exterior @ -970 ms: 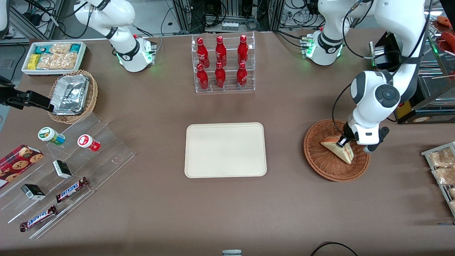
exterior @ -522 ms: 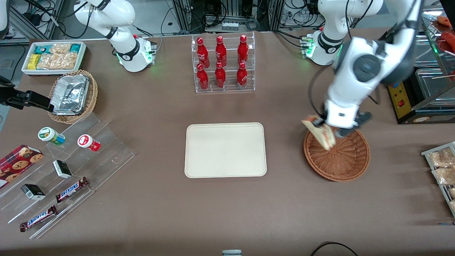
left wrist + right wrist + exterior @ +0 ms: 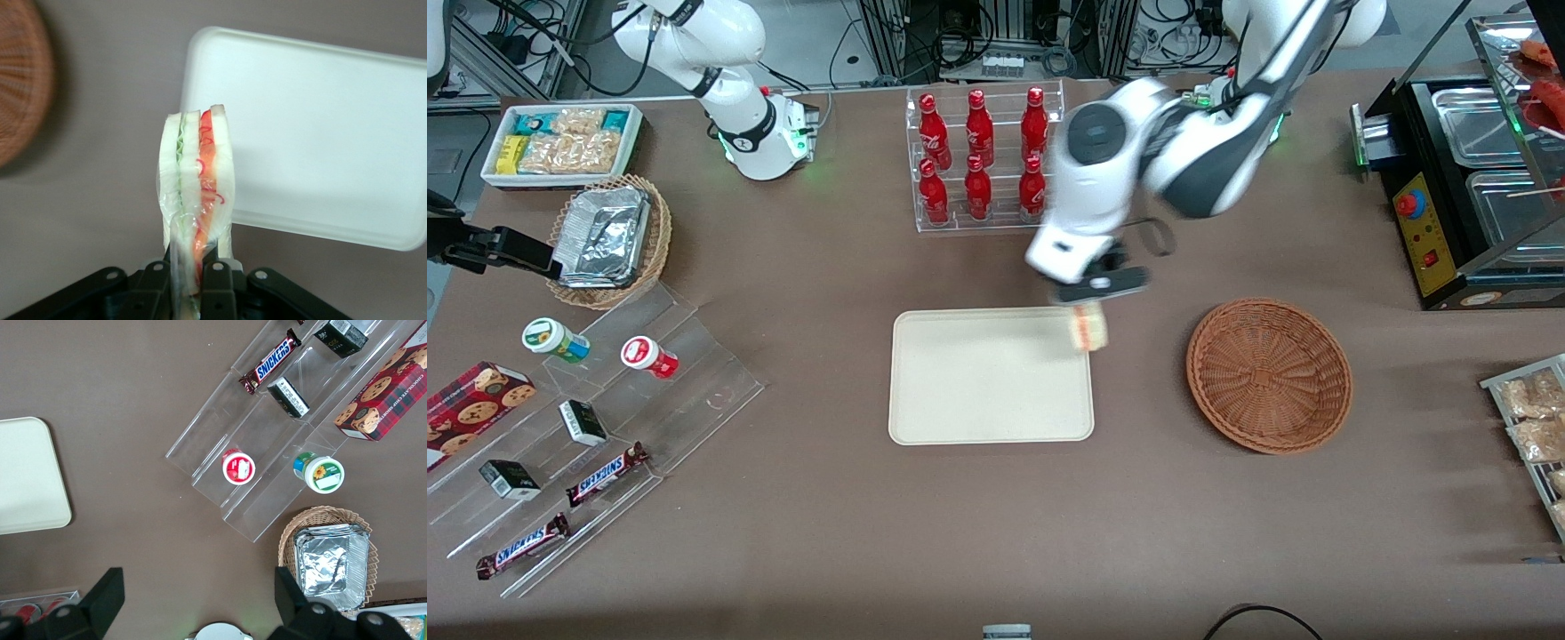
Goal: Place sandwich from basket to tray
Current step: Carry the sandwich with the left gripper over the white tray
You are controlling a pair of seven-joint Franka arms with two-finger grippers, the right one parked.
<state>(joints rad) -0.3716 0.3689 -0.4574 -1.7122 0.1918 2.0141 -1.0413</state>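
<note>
My left gripper point(image 3: 1089, 302) is shut on the sandwich point(image 3: 1089, 328), a wrapped wedge of white bread with orange and green filling, and holds it in the air above the tray's corner nearest the basket. In the left wrist view the sandwich point(image 3: 197, 180) hangs between the black fingers point(image 3: 217, 280), edge-on over the table beside the tray point(image 3: 320, 127). The cream-white tray point(image 3: 978, 382) lies flat in the table's middle. The reddish-brown wicker basket point(image 3: 1269, 374) holds nothing and sits toward the working arm's end; its edge shows in the left wrist view point(image 3: 20, 93).
A clear rack of red bottles point(image 3: 984, 160) stands farther from the front camera than the tray, close to the arm. A black appliance point(image 3: 1449, 178) and snack packets point(image 3: 1529, 418) are at the working arm's end. Clear stepped shelves point(image 3: 587, 418) with snacks lie toward the parked arm's end.
The gripper lifted the sandwich out of the basket and carried it sideways to the tray's corner. The basket is left with nothing in it.
</note>
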